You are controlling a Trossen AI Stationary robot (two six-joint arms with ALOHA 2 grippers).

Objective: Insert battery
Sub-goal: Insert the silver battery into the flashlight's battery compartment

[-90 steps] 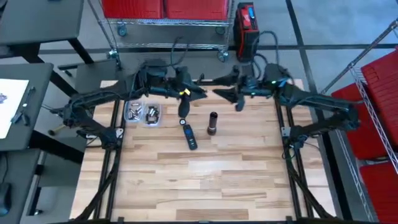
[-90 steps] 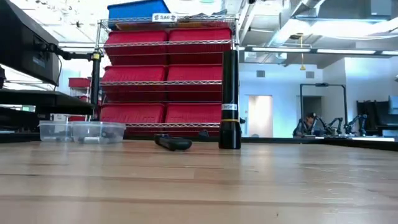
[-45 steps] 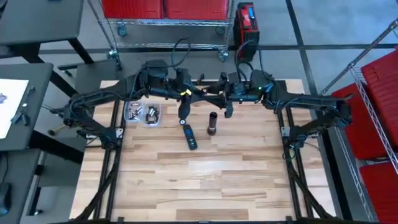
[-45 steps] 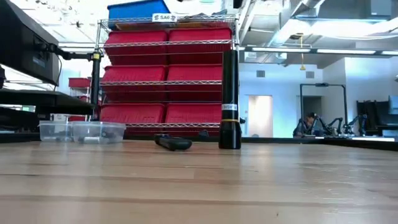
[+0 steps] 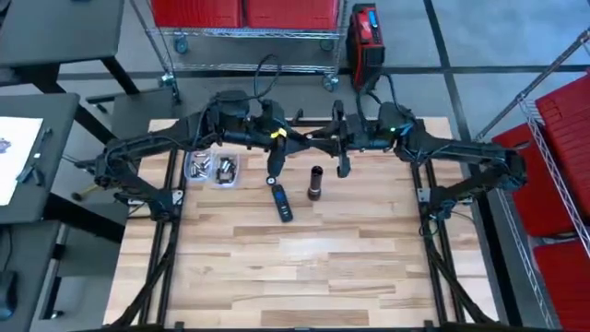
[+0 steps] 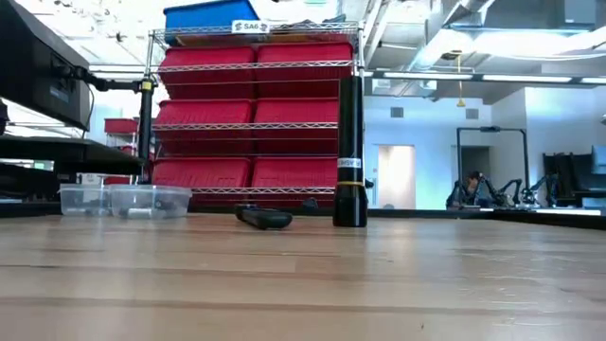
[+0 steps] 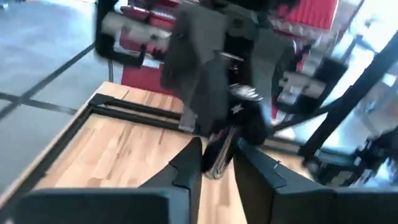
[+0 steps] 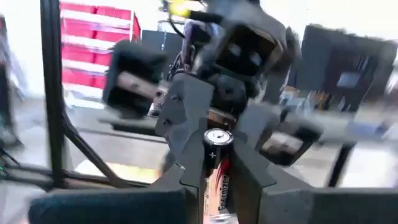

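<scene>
bin (image 5: 212, 170) contents too small to tell, both wrist backgrounds blurred

Red bins (image 6: 254, 114) fill a wire shelf (image 6: 151, 114) behind the table; a person (image 6: 471, 188) sits far back

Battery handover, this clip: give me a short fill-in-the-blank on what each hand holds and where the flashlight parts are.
1. The right hand is shut on a ____.
2. The flashlight body stands ____ on the table.
3. The flashlight cap lies ____ on the table beside the body.
4. Spare batteries sit in the clear ____ near the left hand.

Missing words: battery; upright; flat; tray
</scene>
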